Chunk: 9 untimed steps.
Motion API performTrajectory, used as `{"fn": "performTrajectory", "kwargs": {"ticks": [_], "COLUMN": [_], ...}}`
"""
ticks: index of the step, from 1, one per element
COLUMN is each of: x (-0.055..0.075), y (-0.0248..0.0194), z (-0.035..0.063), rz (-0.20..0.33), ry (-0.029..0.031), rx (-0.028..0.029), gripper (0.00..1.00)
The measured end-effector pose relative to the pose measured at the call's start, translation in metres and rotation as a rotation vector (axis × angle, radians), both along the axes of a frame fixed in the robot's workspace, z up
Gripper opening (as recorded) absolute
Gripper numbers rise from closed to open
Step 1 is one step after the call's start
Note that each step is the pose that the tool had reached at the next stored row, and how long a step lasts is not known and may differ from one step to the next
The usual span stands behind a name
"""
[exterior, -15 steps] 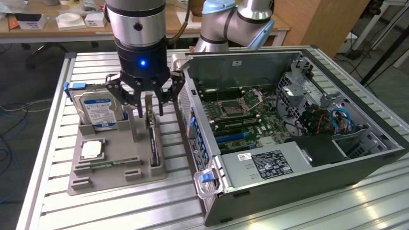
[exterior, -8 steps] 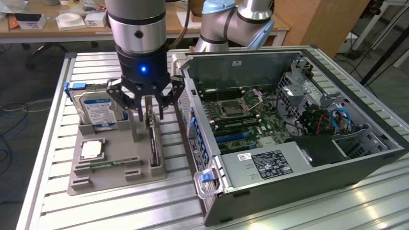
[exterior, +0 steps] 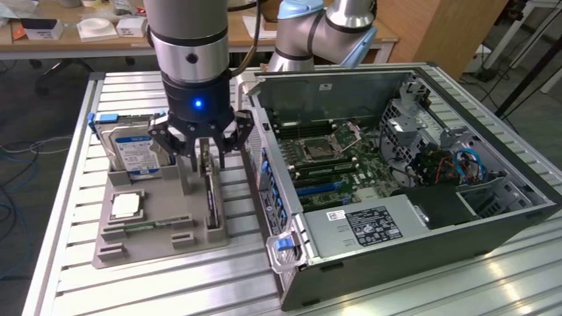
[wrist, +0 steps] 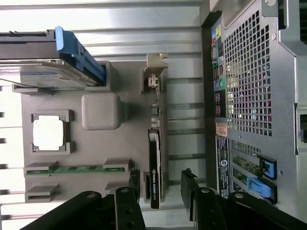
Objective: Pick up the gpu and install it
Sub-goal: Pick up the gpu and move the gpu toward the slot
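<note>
Pick-up stage: I'm hovering over the gpu (wrist: 154,163), fingers (wrist: 192,194) spread.
It stands on edge in the grey tray (wrist: 129,139), on the side by the computer case (wrist: 249,72); my open fingers straddle it, nothing clamped. Pinching calls for centring on that thin edge.

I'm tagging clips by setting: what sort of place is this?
Probably a robotics lab: an open computer case on a slatted metal table, a grey fixture holding parts, cluttered desks behind.

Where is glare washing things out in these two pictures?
Wrist view: the processor and the table slats beside the gray tray burn out to white. Exterior view: bright streaks on the table near the computer case, and a blue indicator light glows.
</note>
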State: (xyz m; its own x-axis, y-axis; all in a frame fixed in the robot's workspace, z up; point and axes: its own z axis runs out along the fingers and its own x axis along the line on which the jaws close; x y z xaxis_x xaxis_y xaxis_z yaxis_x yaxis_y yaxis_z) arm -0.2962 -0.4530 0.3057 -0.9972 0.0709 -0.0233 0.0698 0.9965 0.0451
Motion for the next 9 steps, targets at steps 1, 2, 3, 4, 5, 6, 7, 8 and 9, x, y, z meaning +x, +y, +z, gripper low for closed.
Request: {"fn": "performTrajectory", "kwargs": {"ticks": [1, 2, 3, 4, 5, 6, 7, 8, 9], "x": [0.0000, 0.0000, 0.0000, 0.0000, 0.0000, 0.0000, 0.0000, 0.0000, 0.0000], "y": [-0.0001, -0.0002, -0.0003, -0.0004, -0.0005, -0.0006, -0.0007, -0.0008, -0.0008], "z": [-0.0007, -0.0014, -0.0022, -0.0031, -0.0041, -0.0051, -0.0062, -0.0075, -0.0088], "rz": [0.000, 0.000, 0.000, 0.000, 0.000, 0.000, 0.000, 0.000, 0.000], "ry": [0.0000, 0.0001, 0.0000, 0.0000, 0.0001, 0.0000, 0.0000, 0.0000, 0.0001], "rx": [0.0000, 0.0000, 0.0000, 0.0000, 0.0000, 0.0000, 0.0000, 0.0000, 0.0000], "gripper": [0.47, 0.47, 0.47, 0.47, 0.47, 0.47, 0.47, 0.47, 0.47]}}
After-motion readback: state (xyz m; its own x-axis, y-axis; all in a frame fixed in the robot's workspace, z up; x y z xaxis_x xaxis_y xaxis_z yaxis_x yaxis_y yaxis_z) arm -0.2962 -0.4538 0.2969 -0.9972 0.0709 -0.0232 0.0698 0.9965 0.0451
